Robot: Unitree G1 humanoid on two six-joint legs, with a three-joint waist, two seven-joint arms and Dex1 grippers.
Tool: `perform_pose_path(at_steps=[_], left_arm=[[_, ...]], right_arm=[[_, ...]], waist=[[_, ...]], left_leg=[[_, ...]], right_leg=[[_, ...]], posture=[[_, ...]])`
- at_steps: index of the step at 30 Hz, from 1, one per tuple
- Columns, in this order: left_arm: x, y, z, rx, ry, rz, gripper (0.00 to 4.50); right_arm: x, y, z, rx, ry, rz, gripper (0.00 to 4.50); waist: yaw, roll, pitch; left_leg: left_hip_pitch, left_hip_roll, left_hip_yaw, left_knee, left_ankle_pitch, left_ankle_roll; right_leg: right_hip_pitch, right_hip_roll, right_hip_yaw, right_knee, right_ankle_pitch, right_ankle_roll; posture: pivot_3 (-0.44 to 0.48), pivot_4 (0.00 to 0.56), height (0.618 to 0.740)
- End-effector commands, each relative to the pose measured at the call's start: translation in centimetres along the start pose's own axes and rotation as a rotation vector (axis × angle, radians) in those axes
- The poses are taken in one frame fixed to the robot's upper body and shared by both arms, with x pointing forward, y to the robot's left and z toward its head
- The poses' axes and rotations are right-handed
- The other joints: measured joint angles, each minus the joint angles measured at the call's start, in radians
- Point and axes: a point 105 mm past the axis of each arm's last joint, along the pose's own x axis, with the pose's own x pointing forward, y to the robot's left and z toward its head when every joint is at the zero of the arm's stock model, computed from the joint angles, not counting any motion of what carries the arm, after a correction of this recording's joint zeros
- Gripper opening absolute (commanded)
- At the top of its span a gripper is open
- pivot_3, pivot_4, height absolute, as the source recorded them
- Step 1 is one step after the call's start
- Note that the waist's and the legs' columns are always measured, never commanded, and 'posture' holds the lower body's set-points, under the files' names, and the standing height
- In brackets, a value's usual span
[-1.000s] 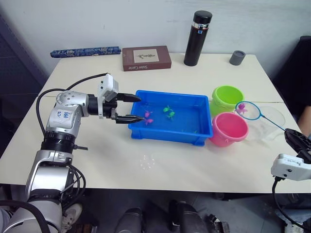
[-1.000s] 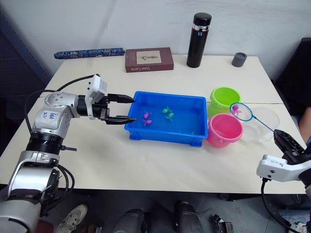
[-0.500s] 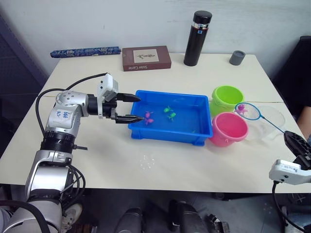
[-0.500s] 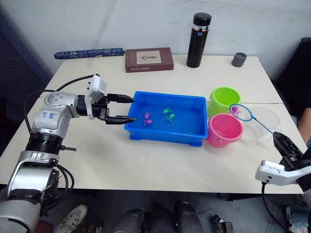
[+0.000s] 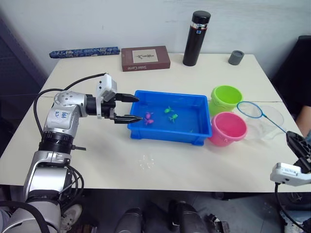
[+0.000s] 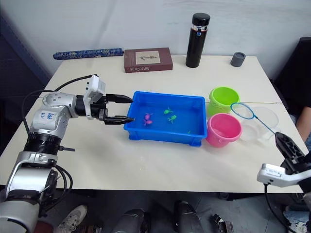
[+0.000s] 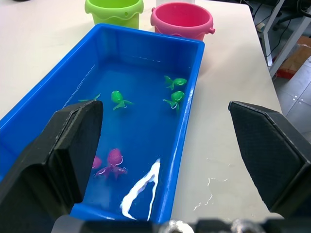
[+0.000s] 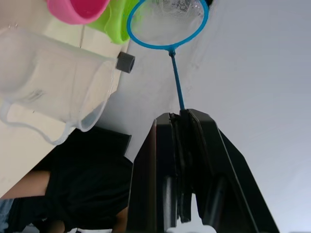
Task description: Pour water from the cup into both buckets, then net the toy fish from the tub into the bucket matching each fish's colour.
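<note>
We see the left arm built from silver-grey metal segments with black ribbed rings between them, and one joint carries a white sticker with blue handwritten marks. A black cable loops over it. A white box-like housing sits at its wrist, before the left gripper with two black tapered fingers. The right gripper is black, with a white housing below it and a black cable.

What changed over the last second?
The small pink toy fish that lay in the blue-rimmed hoop net is gone from it; the net is now empty, beside the pink plastic bucket. The right gripper keeps its hold on the handle. The left gripper stays open at the blue tub.
</note>
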Motion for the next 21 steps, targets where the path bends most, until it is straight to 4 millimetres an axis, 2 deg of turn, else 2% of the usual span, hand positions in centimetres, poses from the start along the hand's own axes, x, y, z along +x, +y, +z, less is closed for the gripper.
perform_pose_path(at_steps=[1,4,8,12,16,21], left_arm=[[-1.2,0.4,1.1,0.033,-0.021,0.048,4.46],[-2.1,0.6,0.9,0.015,-0.028,0.093,4.46],[-3.9,0.6,0.6,-0.009,-0.026,0.179,4.46],[-5.1,-0.2,0.2,-0.028,-0.017,0.250,4.46],[-6.7,-2.3,-0.9,-0.081,-0.008,0.344,4.46],[-7.3,-4.7,-1.9,-0.130,-0.010,0.439,4.46]], right_arm=[[1.6,-1.6,1.2,0.116,-0.079,-0.011,0.00],[3.2,-2.2,2.4,0.284,-0.145,0.033,0.00],[6.2,-3.9,4.9,0.633,-0.240,0.115,0.00],[8.6,-5.4,6.8,0.815,-0.328,0.217,0.00],[9.6,-5.5,10.2,1.008,-0.434,0.456,0.00],[9.7,-4.4,12.1,1.102,-0.413,0.669,0.00]], waist=[[-0.004,0.000,0.000],[-0.015,0.000,0.000],[-0.026,0.000,0.000],[-0.021,0.000,0.000],[-0.019,0.000,0.000],[-0.009,0.000,0.000]], left_leg=[[0.000,0.000,0.000,0.000,0.000,0.000],[0.000,0.001,0.000,0.000,0.000,0.000],[0.001,0.001,0.000,0.000,0.000,0.000],[0.001,0.002,-0.001,0.001,0.000,0.000],[0.000,0.002,-0.003,0.001,0.000,0.000],[-0.001,0.001,-0.004,0.001,0.000,0.000]], right_leg=[[0.000,0.000,0.000,0.000,0.000,0.000],[0.000,0.001,0.000,0.001,0.000,0.000],[0.000,0.000,0.000,0.002,0.000,-0.001],[0.000,0.000,-0.001,0.002,-0.001,-0.001],[0.000,-0.003,-0.002,0.002,-0.001,-0.001],[0.000,-0.005,-0.003,0.001,-0.001,-0.002]], posture=[[0.000,0.150,0.740],[0.000,0.150,0.740],[0.000,0.150,0.740],[0.000,0.150,0.740],[0.000,0.150,0.740],[0.000,0.150,0.740]])
